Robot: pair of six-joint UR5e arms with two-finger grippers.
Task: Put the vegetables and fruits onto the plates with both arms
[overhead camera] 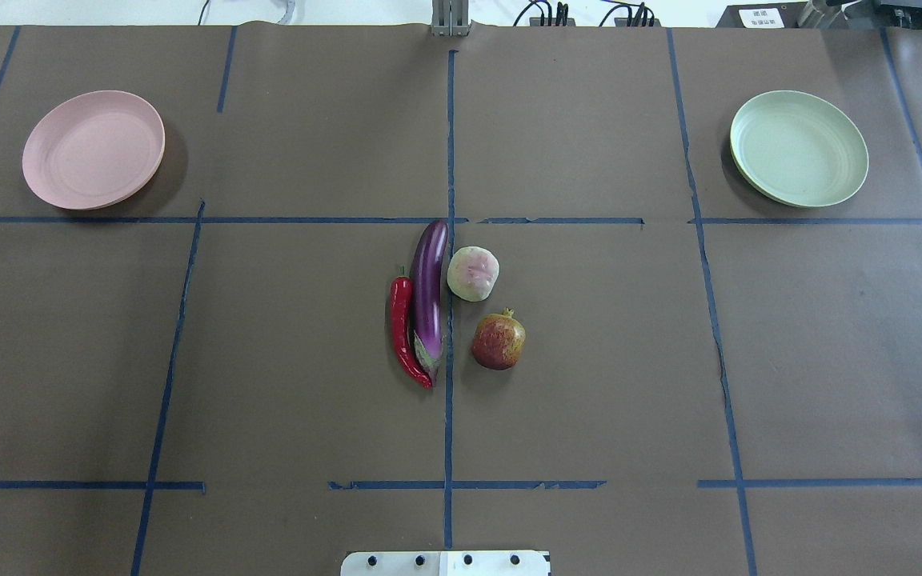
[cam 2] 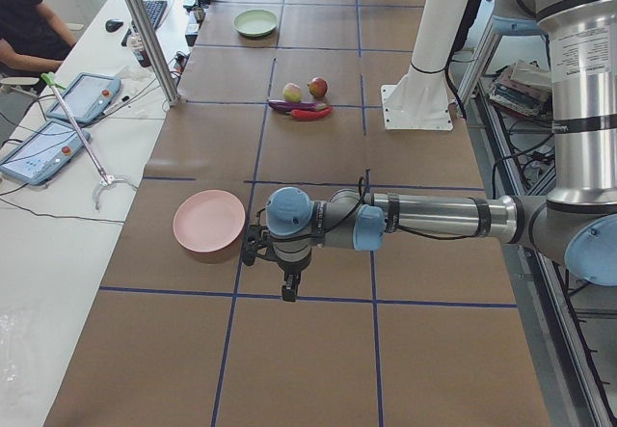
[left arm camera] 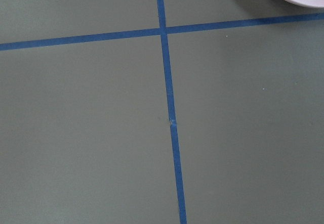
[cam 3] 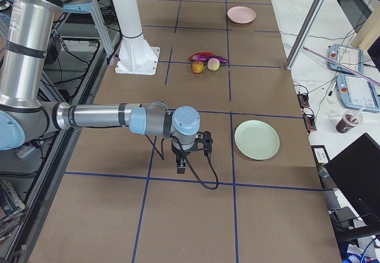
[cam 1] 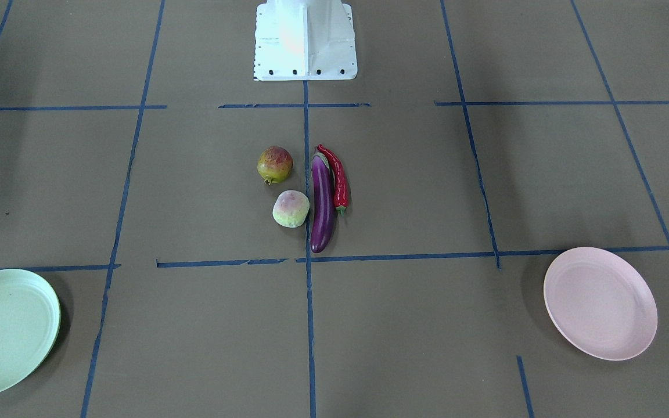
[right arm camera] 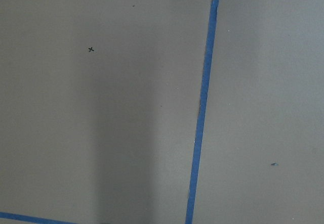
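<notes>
The purple eggplant [overhead camera: 429, 296] and the red chili [overhead camera: 403, 328] lie side by side at the table's middle. The pale fuzzy fruit [overhead camera: 473, 274] and the yellow-red crowned fruit [overhead camera: 499, 342] sit just right of them. The pink plate [overhead camera: 94, 150] is empty at the far left, the mint green plate [overhead camera: 799, 148] empty at the far right. My left gripper [cam 2: 287, 287] hangs over the table beside the pink plate [cam 2: 209, 221]. My right gripper [cam 3: 181, 167] hangs near the green plate [cam 3: 256, 139]. I cannot tell whether either is open or shut.
The white base block [cam 1: 305, 40] stands at the table's near edge behind the produce. Blue tape lines [overhead camera: 449, 400] cross the brown table cover. Tablets and a person [cam 2: 29, 22] are at a side desk beyond the far edge.
</notes>
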